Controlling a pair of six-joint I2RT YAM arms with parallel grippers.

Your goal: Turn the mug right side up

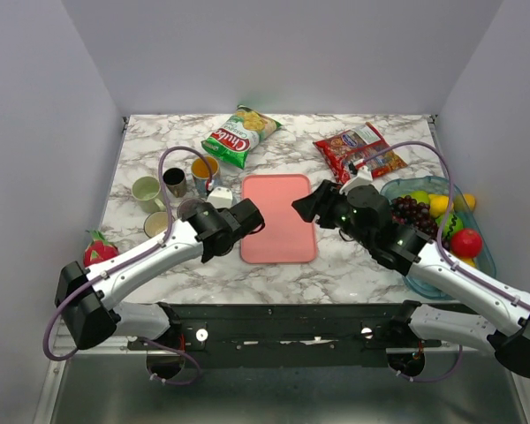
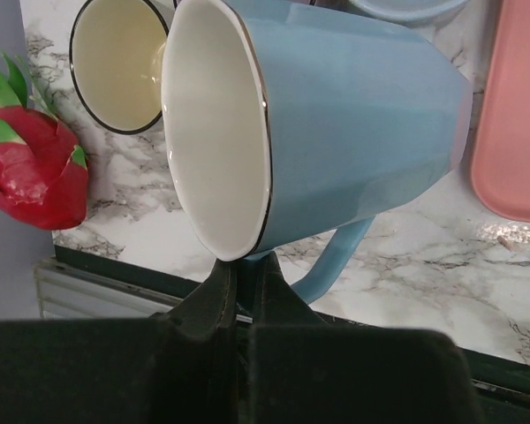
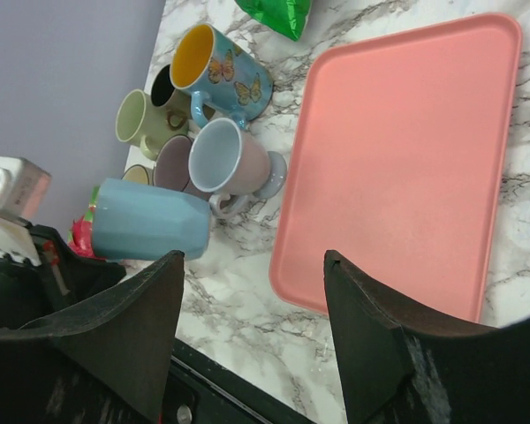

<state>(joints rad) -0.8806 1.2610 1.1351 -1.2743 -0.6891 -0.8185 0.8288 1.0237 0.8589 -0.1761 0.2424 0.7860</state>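
The light blue mug [image 2: 336, 124] is tipped on its side, its white mouth facing the left wrist camera and its handle [image 2: 336, 261] pointing down toward the marble. My left gripper [image 2: 246, 265] is shut on the mug's handle, just by the rim. In the right wrist view the blue mug [image 3: 150, 221] shows at the left beside the left arm; whether it touches the table I cannot tell. In the top view it is hidden under the left wrist. My right gripper [image 3: 252, 261] stands open with nothing between its fingers, over the near right edge of the pink tray [image 3: 397, 159].
Several other mugs cluster left of the tray: a butterfly mug [image 3: 216, 71], a green one [image 3: 141, 119], a pale footed one [image 3: 234, 163] and a cream one [image 2: 115, 66]. A dragon fruit [image 2: 31, 172] lies front left. Snack bags [image 1: 240, 134] lie behind, a fruit bowl [image 1: 442, 221] at right.
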